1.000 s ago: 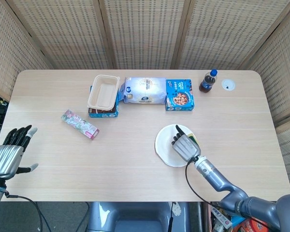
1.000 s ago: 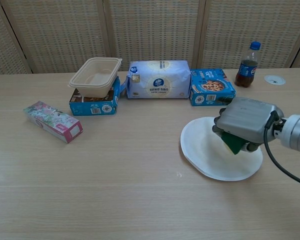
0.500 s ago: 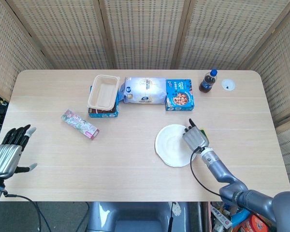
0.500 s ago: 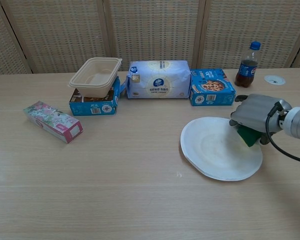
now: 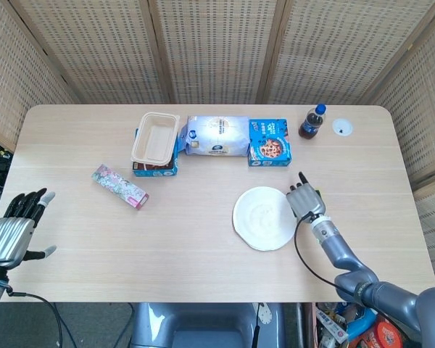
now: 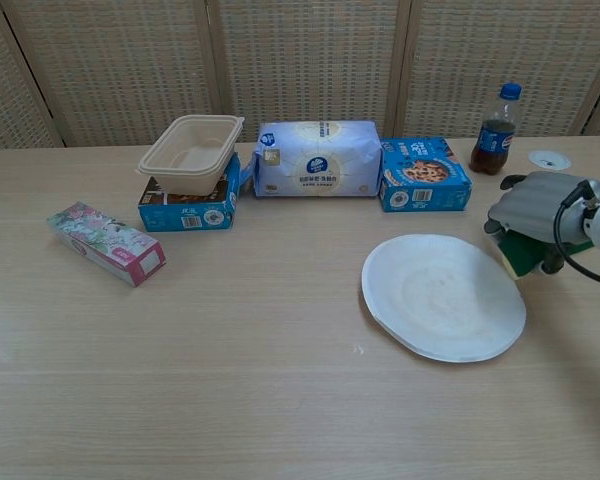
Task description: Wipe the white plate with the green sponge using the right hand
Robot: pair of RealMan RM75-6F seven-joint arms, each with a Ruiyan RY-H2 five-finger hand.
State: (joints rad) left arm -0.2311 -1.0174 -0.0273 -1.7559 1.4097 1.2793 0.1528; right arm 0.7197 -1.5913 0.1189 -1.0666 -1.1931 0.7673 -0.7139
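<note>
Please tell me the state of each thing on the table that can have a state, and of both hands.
white plate: flat on the table, nothing on it.
green sponge: held by the right hand, beside the plate's right edge.
left hand: holds nothing, fingers apart.
cola bottle: upright, capped.
beige tray: open, on a blue box.

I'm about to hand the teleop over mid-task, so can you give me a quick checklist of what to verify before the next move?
1. Green sponge held under the right hand: ok.
2. Sponge on the white plate: not ok, it sits beside the plate's right rim.
3. Plate flat on the table, nothing lying on it: ok.
4. Path from sponge back to plate free; cola bottle and cookie box stand behind: ok.
5. Left hand off to the side, fingers apart, holding nothing: ok.
6. Plate wiped clean: cannot tell.
</note>
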